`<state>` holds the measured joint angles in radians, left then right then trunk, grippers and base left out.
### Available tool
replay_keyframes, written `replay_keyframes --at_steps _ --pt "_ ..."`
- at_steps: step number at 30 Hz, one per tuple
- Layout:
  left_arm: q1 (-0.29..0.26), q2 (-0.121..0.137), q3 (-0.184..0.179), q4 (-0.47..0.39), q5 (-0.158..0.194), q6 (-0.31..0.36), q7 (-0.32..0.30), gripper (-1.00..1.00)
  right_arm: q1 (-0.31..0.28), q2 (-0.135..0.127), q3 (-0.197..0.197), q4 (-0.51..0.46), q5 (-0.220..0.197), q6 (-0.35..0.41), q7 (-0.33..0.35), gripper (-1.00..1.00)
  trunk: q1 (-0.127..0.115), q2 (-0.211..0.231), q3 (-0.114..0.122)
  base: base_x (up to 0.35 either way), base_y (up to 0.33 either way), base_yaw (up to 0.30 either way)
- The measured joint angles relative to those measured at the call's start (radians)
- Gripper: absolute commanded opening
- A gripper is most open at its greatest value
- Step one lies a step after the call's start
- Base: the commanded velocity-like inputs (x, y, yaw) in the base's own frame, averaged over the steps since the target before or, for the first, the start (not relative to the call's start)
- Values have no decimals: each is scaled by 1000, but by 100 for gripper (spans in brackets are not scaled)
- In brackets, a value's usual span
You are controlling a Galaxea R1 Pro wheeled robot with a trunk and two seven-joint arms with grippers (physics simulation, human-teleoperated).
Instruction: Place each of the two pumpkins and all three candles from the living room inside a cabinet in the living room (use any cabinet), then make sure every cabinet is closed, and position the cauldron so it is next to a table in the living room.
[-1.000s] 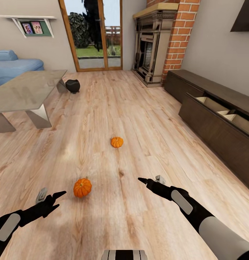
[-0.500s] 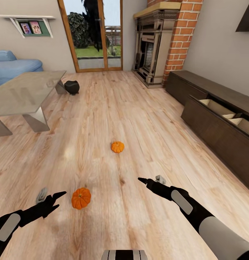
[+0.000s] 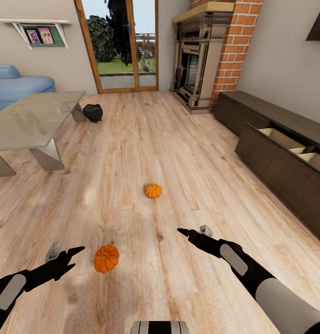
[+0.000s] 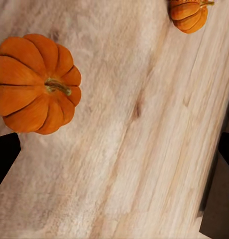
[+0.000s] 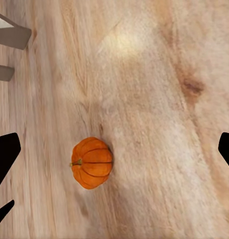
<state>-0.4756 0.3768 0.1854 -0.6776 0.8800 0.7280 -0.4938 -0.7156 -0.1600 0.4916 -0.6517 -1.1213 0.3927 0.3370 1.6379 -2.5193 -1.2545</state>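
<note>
Two orange pumpkins lie on the wood floor: the near pumpkin (image 3: 106, 258) just right of my left gripper (image 3: 69, 257), the far pumpkin (image 3: 153, 190) ahead of my right gripper (image 3: 192, 229). Both grippers hover open and hold nothing. The left wrist view has the near pumpkin (image 4: 37, 82) beside the open left gripper (image 4: 114, 154) and the far pumpkin (image 4: 190, 14) at the edge. One pumpkin (image 5: 92, 163) lies within the right gripper's (image 5: 114, 149) span. The black cauldron (image 3: 93, 112) sits on the floor by the table (image 3: 29, 118). The dark cabinet (image 3: 280, 171) stands at the right, one drawer open. The candles are out of view.
A blue sofa (image 3: 16, 86) stands behind the table. A brick fireplace (image 3: 197, 55) and glass doors (image 3: 122, 46) are at the far wall. Wood floor (image 3: 146, 144) stretches between the table and the cabinet.
The whole view has shifted: the pumpkins sit lower in the picture and the cabinet further right, so the camera moved forward. Both arms keep their pose, still open.
</note>
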Motion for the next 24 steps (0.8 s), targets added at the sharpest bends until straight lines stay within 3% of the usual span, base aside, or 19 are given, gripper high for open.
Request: replay_keyframes --at_steps 5,7,20,24 --pt "-2 -3 2 1 16 -3 131 100 0 0 0 0 0 0 0 100 0 0 0 0 0 0" --pt "-3 -18 2 1 21 -17 167 100 0 0 0 0 0 0 0 100 0 0 0 0 0 0" --pt "-3 -34 1 -2 23 -39 184 100 0 0 0 0 -1 0 1 100 0 0 0 0 0 0" --pt "-4 -34 1 -7 22 -39 183 100 0 0 0 -1 -1 -1 3 100 2 -1 -15 0 0 0"
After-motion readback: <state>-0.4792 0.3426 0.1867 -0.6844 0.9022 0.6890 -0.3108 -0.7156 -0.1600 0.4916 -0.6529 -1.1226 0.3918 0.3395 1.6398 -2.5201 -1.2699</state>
